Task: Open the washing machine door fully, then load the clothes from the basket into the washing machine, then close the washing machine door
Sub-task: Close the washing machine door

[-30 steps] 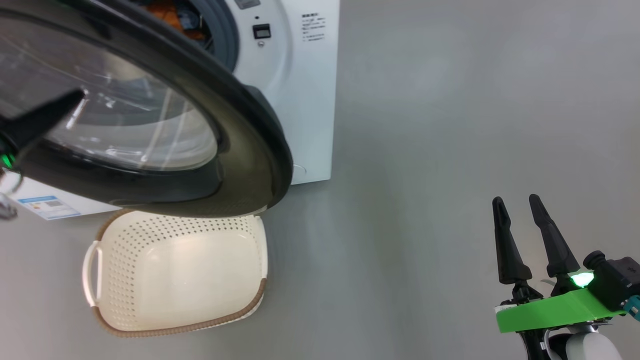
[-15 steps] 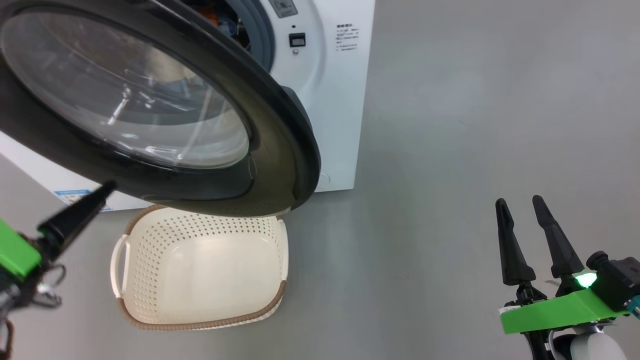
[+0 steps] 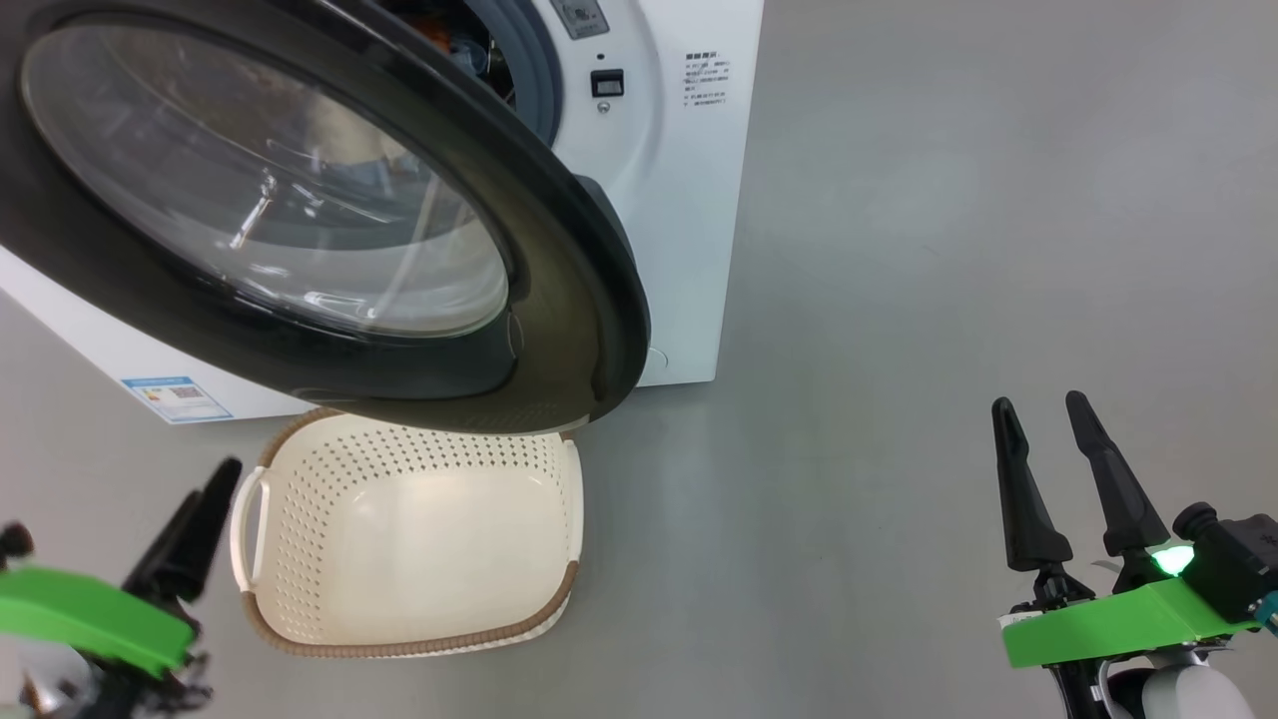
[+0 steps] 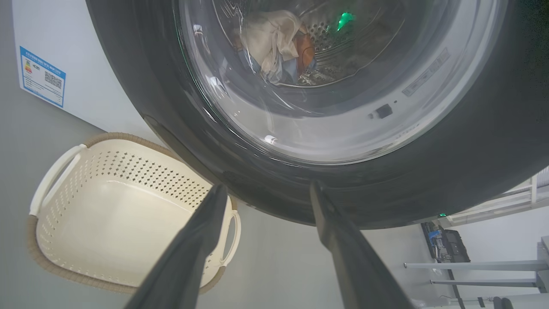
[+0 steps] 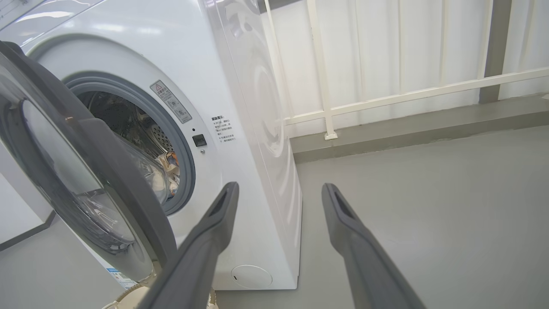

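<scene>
The basket [image 3: 419, 644] sits empty under the door [image 3: 559, 300] — the clothes [image 4: 274, 47] lie inside the washing machine [image 3: 689, 200]. Only closing remains, I'd say; left gripper [image 4: 268, 187] and right gripper [image 3: 1038, 401] both gape, empty.

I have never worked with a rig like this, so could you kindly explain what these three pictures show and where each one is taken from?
This is a wheeled robot with two arms, each ending in a two-fingered claw. The wide picture comes from a camera on its head, looking down: the left claw is at lower left, the right claw at lower right. The other two come from wrist cameras looking along each claw. On the grey floor stand a white washing machine and an empty cream basket. The machine's round black-rimmed door stands open above the basket's far edge. Through its glass, the left wrist picture shows the clothes lying in the drum. Both claws are open and hold nothing.
</scene>
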{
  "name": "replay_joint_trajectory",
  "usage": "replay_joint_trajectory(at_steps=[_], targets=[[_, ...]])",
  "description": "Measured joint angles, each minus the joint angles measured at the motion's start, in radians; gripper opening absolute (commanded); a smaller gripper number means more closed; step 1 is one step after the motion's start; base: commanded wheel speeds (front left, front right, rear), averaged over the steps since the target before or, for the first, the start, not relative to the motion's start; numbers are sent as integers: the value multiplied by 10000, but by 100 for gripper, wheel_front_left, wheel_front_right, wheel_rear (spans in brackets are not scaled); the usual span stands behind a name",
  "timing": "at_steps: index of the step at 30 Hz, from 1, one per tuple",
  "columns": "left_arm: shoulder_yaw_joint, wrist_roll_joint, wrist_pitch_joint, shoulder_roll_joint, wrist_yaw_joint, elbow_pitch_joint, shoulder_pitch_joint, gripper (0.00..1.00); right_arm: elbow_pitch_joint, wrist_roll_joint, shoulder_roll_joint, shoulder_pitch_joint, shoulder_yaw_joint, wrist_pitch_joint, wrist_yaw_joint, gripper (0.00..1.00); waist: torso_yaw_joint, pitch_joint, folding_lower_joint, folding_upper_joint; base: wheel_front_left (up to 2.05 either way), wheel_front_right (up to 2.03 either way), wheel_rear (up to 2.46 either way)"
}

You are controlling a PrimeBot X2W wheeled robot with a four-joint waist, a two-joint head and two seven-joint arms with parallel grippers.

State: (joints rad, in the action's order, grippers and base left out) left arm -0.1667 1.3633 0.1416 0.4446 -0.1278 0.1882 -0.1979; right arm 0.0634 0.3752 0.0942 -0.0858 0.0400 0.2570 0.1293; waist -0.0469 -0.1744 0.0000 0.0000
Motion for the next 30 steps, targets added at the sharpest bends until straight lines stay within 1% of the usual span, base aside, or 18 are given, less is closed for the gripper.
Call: replay_joint_trajectory(at_steps=[3, 6, 8, 10, 12, 14, 16, 19, 21, 22, 27, 30], targets=[[-623, -499, -1337, 42, 0, 50, 281, 100, 12, 0, 0, 10, -17, 0, 0, 100, -42, 4, 0, 0, 0, 0, 0], [-1503, -1210, -2667, 215, 0, 330, 378, 100, 38, 0, 2, 97, -38, 0, 0, 100, -106, 26, 0, 0, 0, 0, 0], [-2140, -1985, -3484, 422, -2, 671, 375, 100, 75, 0, 4, 132, -44, 0, 0, 100, -142, 51, 0, 0, 0, 0, 0], [-2426, -2316, -3822, 428, -2, 955, 366, 100, 90, 0, 2, 154, -46, 0, 0, 100, -183, 80, 0, 0, 0, 0, 0], [-2481, -2917, -3894, 393, -2, 1166, 348, 100, 107, 0, 6, 159, -48, 0, 0, 100, -223, 108, 0, 0, 0, 0, 0], [-1921, -3639, -3896, 121, -2, 1131, 340, 100, 107, 0, 4, 161, -58, 0, 0, 100, -268, 131, 0, 0, 0, 0, 0], [-1285, -4773, -3898, -136, -4, 988, 346, 100, 111, 0, 8, 163, -61, 0, 0, 100, -299, 143, 0, 0, 0, 0, 0], [-470, -6218, -3898, -646, -4, 531, 376, 100, 111, 2, 12, 163, -61, 0, 0, 100, -308, 124, 0, 0, 0, 0, 0], [-52, -6897, -3902, -1026, -6, 217, 456, 100, 109, 2, 13, 162, -59, 0, 0, 100, -304, 104, 0, 0, 0, 0, 0], [207, -7453, -3944, -1287, -13, -4, 646, 100, 115, 2, 17, 162, -61, 0, 0, 100, -294, 99, 0, 0, 0, 0, 0], [606, -8458, -3969, -1639, -13, -355, 979, 100, 140, 2, 21, 162, -63, 0, 0, 100, -252, 114, 0, 0, 0, 0, 0], [924, -8857, -3969, -1871, -13, -506, 997, 100, 157, 2, 21, 162, -63, 0, 0, 100, -217, 114, 0, 0, 0, 0, 0]])
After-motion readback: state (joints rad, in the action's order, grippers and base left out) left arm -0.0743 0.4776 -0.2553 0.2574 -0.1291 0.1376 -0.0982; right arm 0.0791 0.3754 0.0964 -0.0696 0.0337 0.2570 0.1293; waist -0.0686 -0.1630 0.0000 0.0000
